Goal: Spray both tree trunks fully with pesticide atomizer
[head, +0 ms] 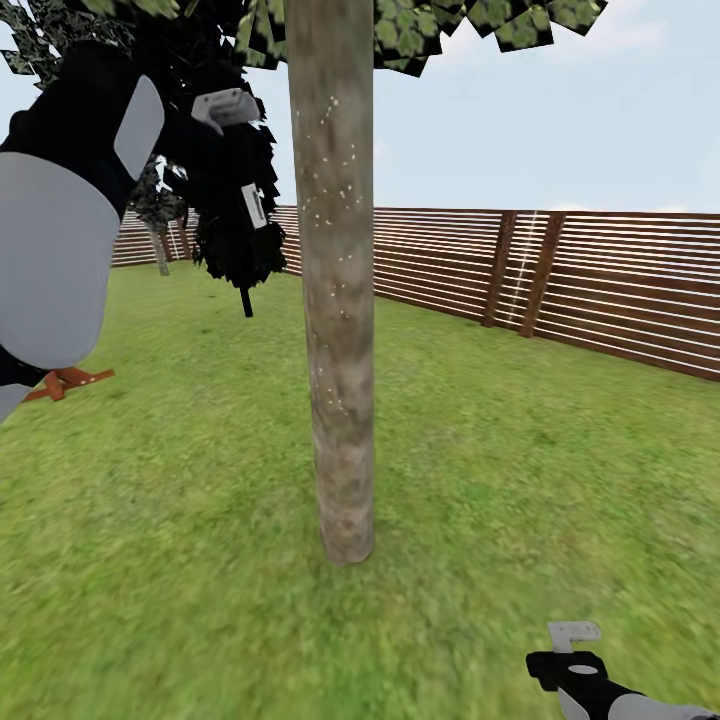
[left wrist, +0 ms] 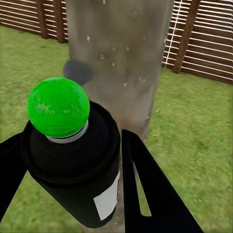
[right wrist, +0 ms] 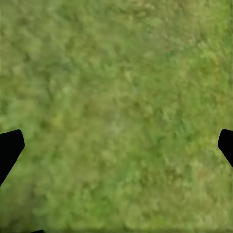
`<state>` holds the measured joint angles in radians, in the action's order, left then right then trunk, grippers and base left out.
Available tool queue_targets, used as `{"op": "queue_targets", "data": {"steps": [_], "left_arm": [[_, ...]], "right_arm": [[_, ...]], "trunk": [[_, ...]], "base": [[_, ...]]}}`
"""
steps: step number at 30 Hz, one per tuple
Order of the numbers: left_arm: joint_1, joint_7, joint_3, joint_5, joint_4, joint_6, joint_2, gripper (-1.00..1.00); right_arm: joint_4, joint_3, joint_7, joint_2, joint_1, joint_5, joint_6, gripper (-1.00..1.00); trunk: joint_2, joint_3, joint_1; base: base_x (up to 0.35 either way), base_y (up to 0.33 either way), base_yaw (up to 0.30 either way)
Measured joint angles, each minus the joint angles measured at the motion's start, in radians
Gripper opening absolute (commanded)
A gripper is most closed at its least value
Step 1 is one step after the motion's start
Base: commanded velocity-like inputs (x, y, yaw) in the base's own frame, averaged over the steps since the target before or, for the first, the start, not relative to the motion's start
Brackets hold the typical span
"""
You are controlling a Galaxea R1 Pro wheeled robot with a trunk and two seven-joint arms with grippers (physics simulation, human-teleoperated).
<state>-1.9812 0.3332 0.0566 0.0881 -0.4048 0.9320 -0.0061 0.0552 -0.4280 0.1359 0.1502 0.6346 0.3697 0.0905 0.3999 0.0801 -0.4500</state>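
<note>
The left hand (left wrist: 73,160) is clamping the atomizer (left wrist: 73,160), speckling the trunk (head: 335,300) at twelve o'clock; coverage looks partial. The right hand (right wrist: 116,145) is hanging apart.

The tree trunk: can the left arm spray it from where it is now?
Probably yes. The left gripper holds the pesticide atomizer close before the tree trunk, with nothing between them. White specks already dot the bark.
</note>
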Motion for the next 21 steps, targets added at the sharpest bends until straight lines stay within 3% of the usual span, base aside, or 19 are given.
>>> {"op": "queue_targets", "data": {"steps": [6, 9, 14, 18, 21], "left_arm": [[0.0, -0.001, 0.009, 0.0, 0.049, -0.003, -0.003, -1.0], [0.001, -0.001, 0.014, -0.009, 0.165, -0.042, -0.05, -1.0], [0.0, -0.002, 0.015, -0.005, 0.262, -0.11, -0.118, -1.0], [0.0, -0.002, 0.013, -0.001, 0.343, -0.185, -0.127, -1.0], [0.0, -0.002, 0.014, -0.002, 0.359, -0.196, -0.131, -1.0]], "right_arm": [[0.0, 0.0, -0.001, 0.0, 0.0, 0.0, 0.0, 1.0], [0.0, 0.0, -0.001, 0.0, -0.001, 0.0, 0.0, 1.0], [0.0, 0.0, -0.001, 0.0, 0.0, 0.0, 0.0, 1.0], [0.0, 0.0, -0.001, 0.0, 0.0, 0.0, 0.0, 1.0], [0.0, 0.0, -0.001, 0.0, 0.0, 0.0, 0.0, 1.0]], "trunk": [[0.0, 0.0, 0.0], [0.0, 0.0, 0.0], [0.0, 0.0, 0.0], [0.0, 0.0, 0.0], [0.0, 0.0, 0.0]], "base": [[0.0, 0.0, 0.0], [0.0, 0.0, 0.0], [0.0, 0.0, 0.0], [0.0, 0.0, 0.0], [0.0, 0.0, 0.0]]}}
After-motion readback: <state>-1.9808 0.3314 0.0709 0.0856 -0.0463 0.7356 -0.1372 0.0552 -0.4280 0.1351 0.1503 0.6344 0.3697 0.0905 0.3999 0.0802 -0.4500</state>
